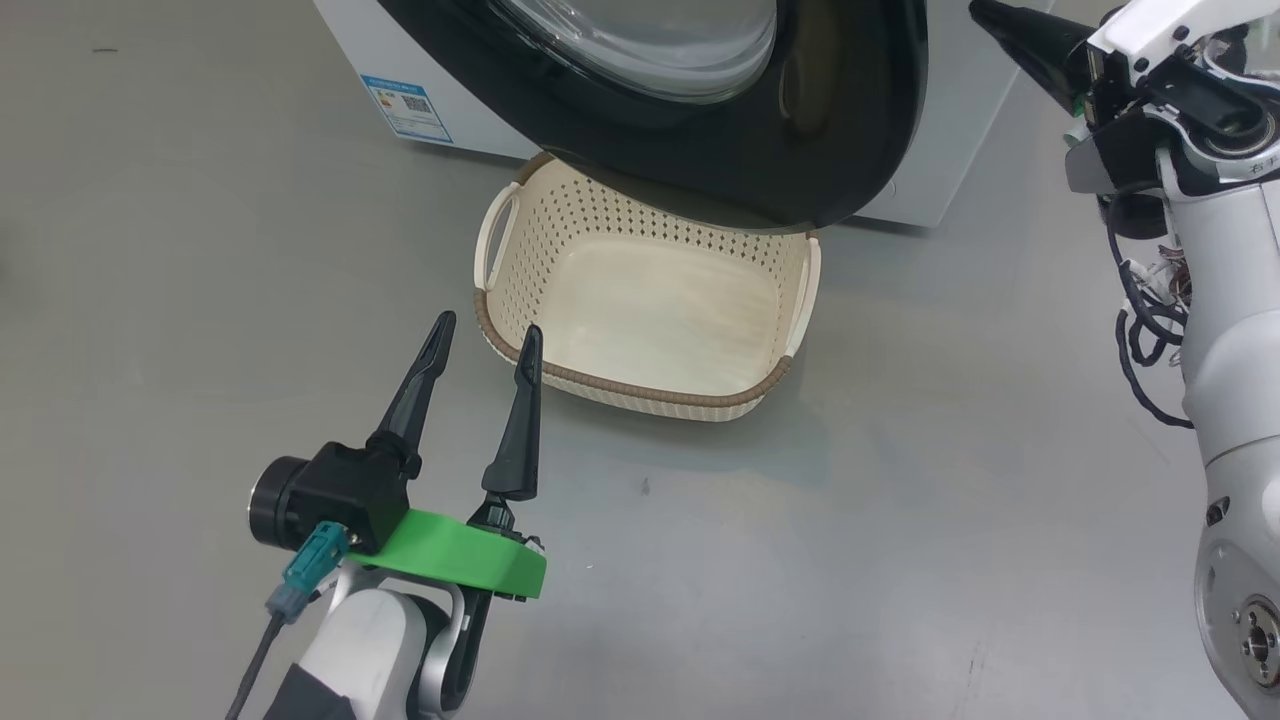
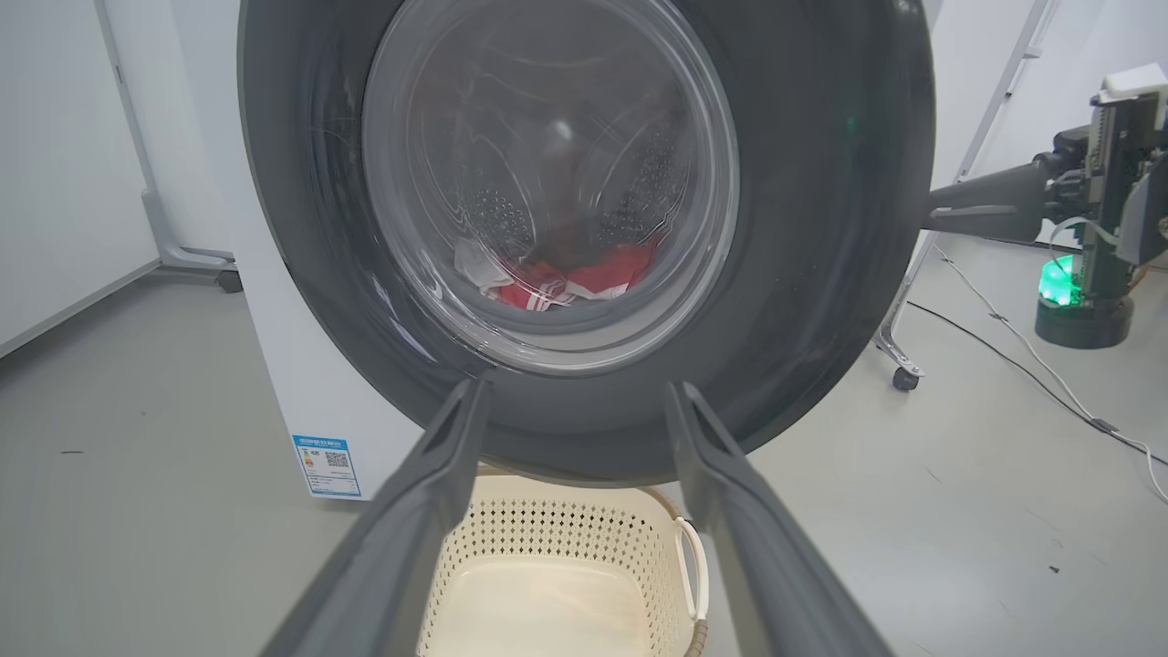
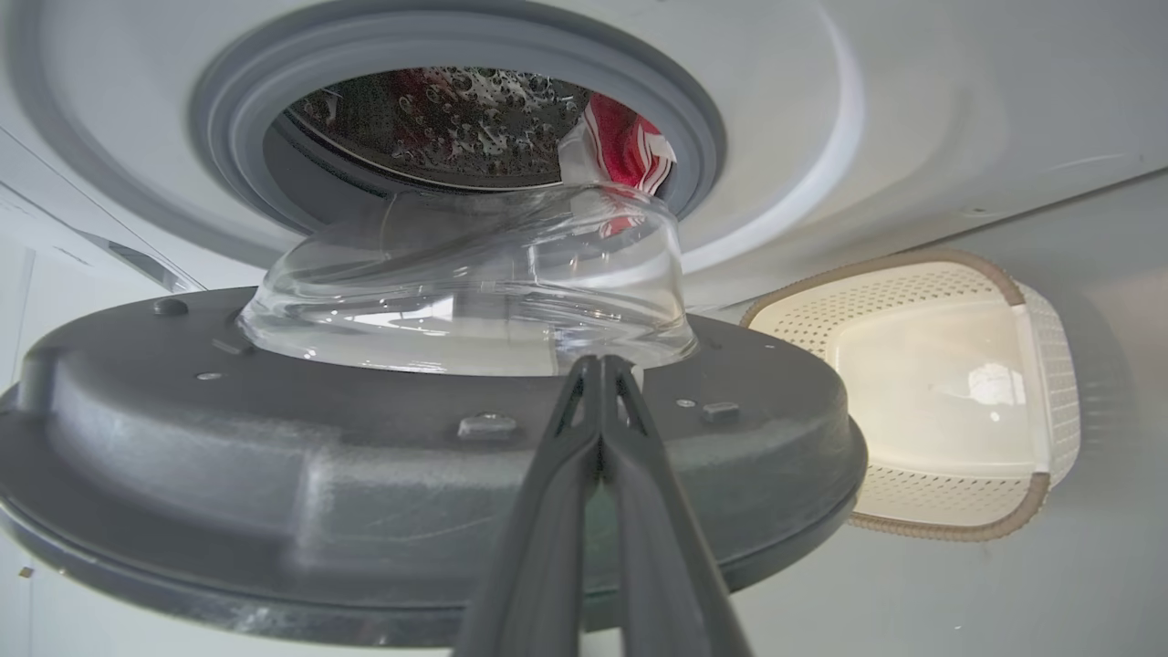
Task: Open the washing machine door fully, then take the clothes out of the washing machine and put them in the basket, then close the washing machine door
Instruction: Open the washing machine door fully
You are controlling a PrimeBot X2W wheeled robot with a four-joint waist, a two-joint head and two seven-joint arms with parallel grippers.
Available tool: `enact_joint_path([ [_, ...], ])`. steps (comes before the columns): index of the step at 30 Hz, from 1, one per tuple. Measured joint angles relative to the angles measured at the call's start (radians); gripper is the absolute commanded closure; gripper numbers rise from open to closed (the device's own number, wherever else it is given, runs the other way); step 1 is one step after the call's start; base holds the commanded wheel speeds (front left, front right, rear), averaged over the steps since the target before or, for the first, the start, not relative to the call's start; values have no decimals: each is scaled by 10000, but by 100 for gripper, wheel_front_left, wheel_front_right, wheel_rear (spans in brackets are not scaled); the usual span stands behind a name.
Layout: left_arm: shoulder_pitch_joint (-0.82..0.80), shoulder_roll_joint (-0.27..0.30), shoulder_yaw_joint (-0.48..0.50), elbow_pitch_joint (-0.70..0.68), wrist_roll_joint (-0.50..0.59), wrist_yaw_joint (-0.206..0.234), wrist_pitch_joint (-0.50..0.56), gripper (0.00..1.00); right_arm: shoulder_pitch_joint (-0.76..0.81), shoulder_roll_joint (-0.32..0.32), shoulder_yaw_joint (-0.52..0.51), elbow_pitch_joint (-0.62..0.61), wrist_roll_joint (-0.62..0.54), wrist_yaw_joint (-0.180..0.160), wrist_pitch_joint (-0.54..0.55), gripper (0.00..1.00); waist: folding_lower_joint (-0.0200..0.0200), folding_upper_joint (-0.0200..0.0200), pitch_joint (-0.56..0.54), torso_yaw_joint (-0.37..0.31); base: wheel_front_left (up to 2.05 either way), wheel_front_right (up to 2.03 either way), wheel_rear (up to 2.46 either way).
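the washing machine door (image 1: 850,120) stands partly open, swung away from the grey rubber-ringed port of the washing machine (image 3: 821,91), its glass bowl clear of the port in the right wrist view. the right pincer (image 3: 598,362) is clenched, its two fingers pressed together and holding nothing; its tip sits behind the door's edge, at the grey inner face by the foot of the glass bowl, though i cannot tell whether it touches. the left pincer (image 1: 489,324) is released, fingers spread wide and empty, held level well above the floor (image 1: 200,300) and the basket, in front of the door's lower part. the basket sits on the floor in front of the machine, partly under the door's lower rim, with nothing in it. the clothes (image 2: 584,278), red with white stripes, lie inside the drum at its bottom, seen through the glass.
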Motion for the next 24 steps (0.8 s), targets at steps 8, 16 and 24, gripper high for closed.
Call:
enact_joint_path([
  [8,223,0,194,77,150,-4,0,0,607,-602,1264,-568,-1848,502,-1386,100,0,0,-464,-166,0,0,0],
  [16,622,6,556,301,297,-8,0,0,1548,-1279,2847,-1866,-3745,539,-3438,100,0,0,-1191,-528,0,0,0],
  [24,1142,17,857,362,393,-17,0,0,3074,-1549,3818,-3033,-4243,539,-5327,100,0,0,-1881,-903,0,0,0],
])
